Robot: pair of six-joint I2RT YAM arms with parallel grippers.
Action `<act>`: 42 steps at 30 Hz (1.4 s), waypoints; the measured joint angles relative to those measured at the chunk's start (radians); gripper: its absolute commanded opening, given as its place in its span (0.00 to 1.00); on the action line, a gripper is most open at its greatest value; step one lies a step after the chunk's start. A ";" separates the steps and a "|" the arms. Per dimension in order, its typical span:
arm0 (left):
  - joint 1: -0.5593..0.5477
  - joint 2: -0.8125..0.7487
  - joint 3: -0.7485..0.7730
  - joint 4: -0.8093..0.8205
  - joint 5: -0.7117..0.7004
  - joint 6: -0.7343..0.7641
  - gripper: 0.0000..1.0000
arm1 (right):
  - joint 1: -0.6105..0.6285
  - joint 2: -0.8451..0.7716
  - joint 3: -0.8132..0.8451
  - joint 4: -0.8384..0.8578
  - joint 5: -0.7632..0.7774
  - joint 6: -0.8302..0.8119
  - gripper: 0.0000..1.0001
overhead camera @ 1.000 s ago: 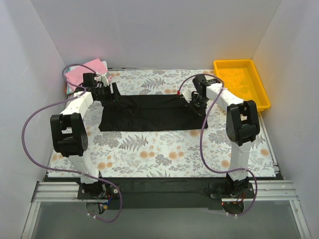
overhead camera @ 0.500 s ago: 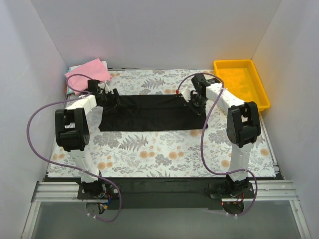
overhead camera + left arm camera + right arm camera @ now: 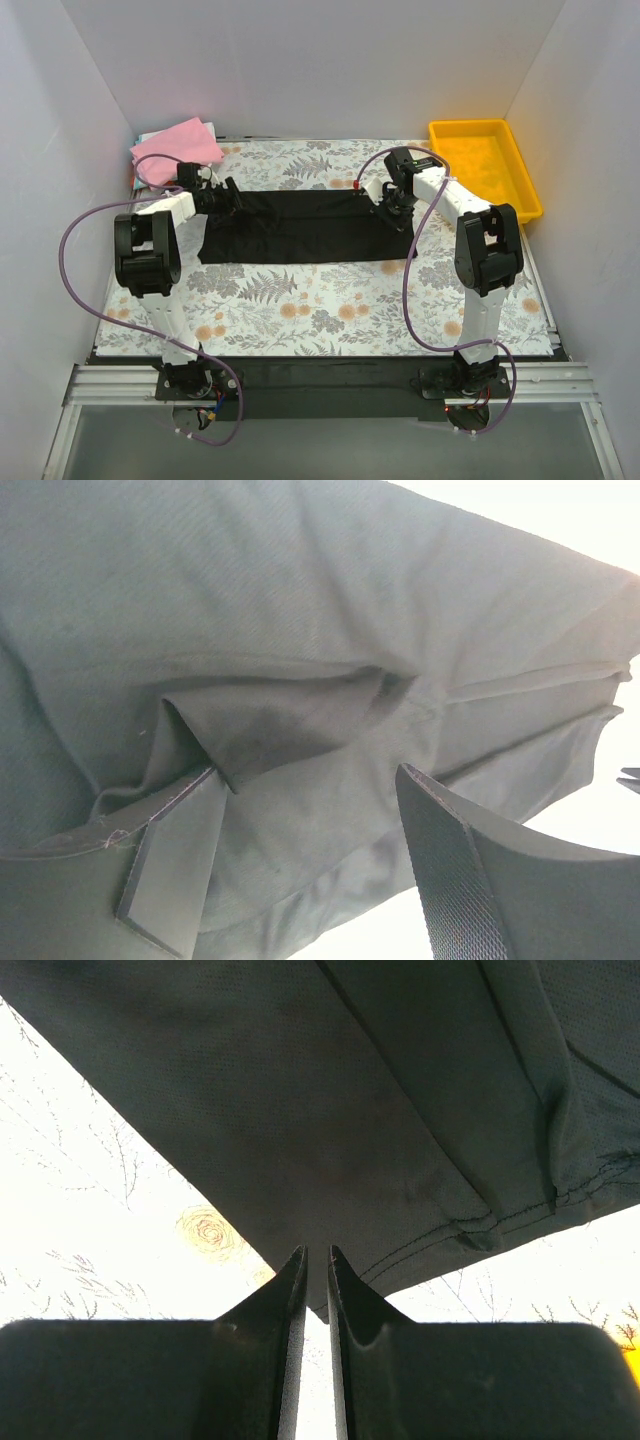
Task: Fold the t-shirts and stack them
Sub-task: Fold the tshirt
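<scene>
A black t-shirt (image 3: 300,228) lies folded into a long strip across the middle of the floral table. My left gripper (image 3: 222,195) is at its left end. In the left wrist view that gripper (image 3: 310,780) stands open, with rumpled black cloth (image 3: 300,630) between and under its fingers (image 3: 450,870). My right gripper (image 3: 393,208) is at the strip's right end. In the right wrist view it (image 3: 317,1255) is shut above a hemmed corner of the black t-shirt (image 3: 300,1110). A pink t-shirt (image 3: 178,140) lies at the back left corner.
A yellow tray (image 3: 485,165) stands at the back right against the wall. White walls close in the table on three sides. The left arm's purple cable (image 3: 75,240) loops out to the left. Floral cloth (image 3: 330,300) shows in front of the strip.
The left arm has come down, uncovering more of the pink t-shirt. Its gripper stays at the strip's left end. The right arm has hardly moved.
</scene>
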 measured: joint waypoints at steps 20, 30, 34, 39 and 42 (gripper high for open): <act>0.002 0.014 0.149 0.072 0.035 0.005 0.48 | 0.000 0.045 0.158 -0.030 0.013 0.001 0.18; 0.002 -0.218 0.024 -0.276 -0.083 0.344 0.26 | 0.000 0.278 0.423 0.016 0.089 0.031 0.17; -0.009 -0.219 -0.047 -0.348 -0.131 0.400 0.25 | 0.000 0.348 0.422 0.027 0.140 0.036 0.17; -0.032 -0.169 -0.088 -0.372 -0.181 0.419 0.24 | 0.000 0.328 0.350 0.060 0.166 0.034 0.17; -0.042 -0.110 -0.074 -0.367 -0.214 0.422 0.22 | 0.002 0.254 0.220 0.091 0.168 0.027 0.15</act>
